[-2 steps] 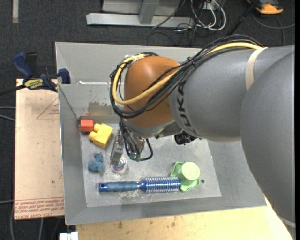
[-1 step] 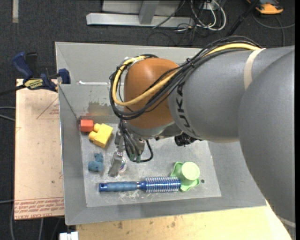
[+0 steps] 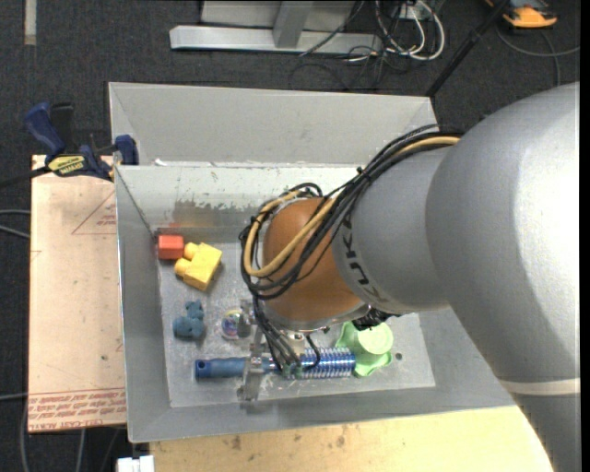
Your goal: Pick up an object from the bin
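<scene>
Basically, gripper (image 3: 255, 367) sat low by the bin's (image 3: 138, 277) near wall, open-or-closed state impossible to tell, blue cylindrical peg (image 3: 218, 370) lying beside it toward view-left, long axis running sideways, blue coil (image 3: 328, 364) opposite.

We see dark, speckled carpet (image 3: 64, 64) covering the floor. Near the top edge 1 flat grey metal foot (image 3: 230, 37) of a stand rests on it, with loose black and white cables (image 3: 410, 32) just beside it and 1 orange-and-black item (image 3: 530, 13) in the top right corner.
</scene>
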`<state>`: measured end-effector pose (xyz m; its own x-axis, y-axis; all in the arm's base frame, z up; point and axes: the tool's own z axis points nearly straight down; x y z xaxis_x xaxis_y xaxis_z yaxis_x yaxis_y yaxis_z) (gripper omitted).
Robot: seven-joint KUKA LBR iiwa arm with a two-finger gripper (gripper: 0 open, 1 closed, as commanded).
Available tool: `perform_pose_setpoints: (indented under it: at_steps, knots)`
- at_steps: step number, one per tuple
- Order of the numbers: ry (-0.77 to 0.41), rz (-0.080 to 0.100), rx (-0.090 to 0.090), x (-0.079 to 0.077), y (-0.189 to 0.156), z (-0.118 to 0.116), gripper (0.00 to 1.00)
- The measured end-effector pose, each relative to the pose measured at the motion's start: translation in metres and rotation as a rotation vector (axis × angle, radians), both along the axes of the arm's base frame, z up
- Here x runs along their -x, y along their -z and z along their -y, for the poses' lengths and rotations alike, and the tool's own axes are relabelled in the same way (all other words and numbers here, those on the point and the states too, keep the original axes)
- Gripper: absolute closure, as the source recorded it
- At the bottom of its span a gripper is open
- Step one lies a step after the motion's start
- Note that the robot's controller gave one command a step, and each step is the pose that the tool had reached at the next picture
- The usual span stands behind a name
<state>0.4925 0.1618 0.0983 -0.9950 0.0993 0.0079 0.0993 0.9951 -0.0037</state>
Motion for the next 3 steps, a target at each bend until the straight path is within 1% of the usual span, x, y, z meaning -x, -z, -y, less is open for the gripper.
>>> perform_pose_setpoints:
  at_steps: [1, 2, 3]
  knots:
    - [0.021, 0.005, -0.003, -0.016, 0.030, 0.002, 0.00]
    - [0.020, 0.007, -0.004, -0.016, 0.028, 0.002, 1.00]
    - [0.015, 0.016, -0.006, -0.012, -0.110, 0.006, 1.00]
